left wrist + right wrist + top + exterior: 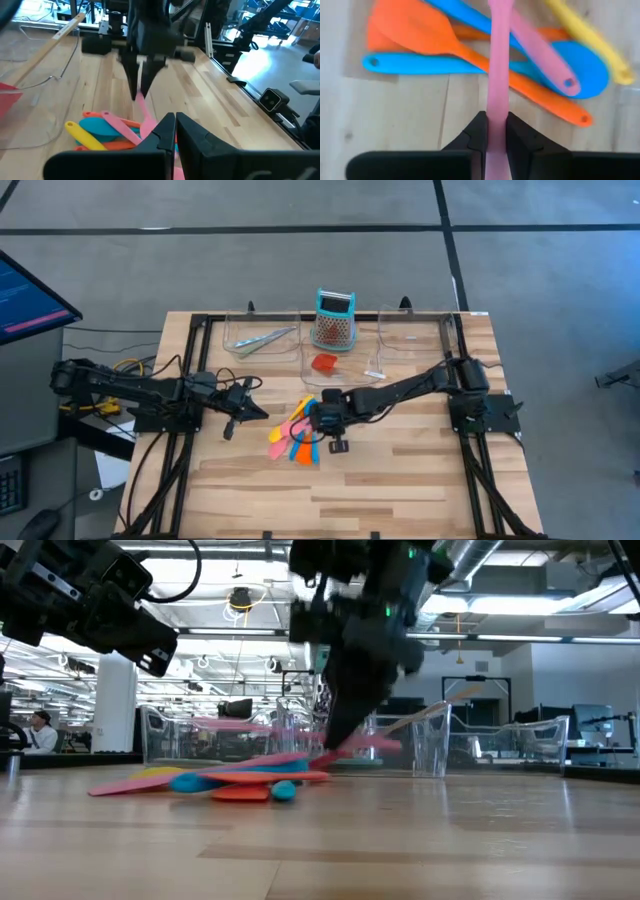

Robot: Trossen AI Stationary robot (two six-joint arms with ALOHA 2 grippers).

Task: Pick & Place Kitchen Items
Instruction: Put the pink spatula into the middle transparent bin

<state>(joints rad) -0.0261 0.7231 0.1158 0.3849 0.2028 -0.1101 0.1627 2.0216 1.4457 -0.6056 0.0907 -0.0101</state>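
On the worktop [400,480], mid-pile [295,442], my right end effector [493,131] is clamped on the pink spatula [498,60], whose long axis runs straight ahead between my fingers. Left end effector [262,413] waits shut beside the pile, so lifting looks like mine.

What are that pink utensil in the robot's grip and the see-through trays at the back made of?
The pink utensil, held between the right gripper fingers, looks like smooth matte plastic or silicone: flat even colour, no glare. The trays look like clear hard plastic: you see through them and their edges glint.
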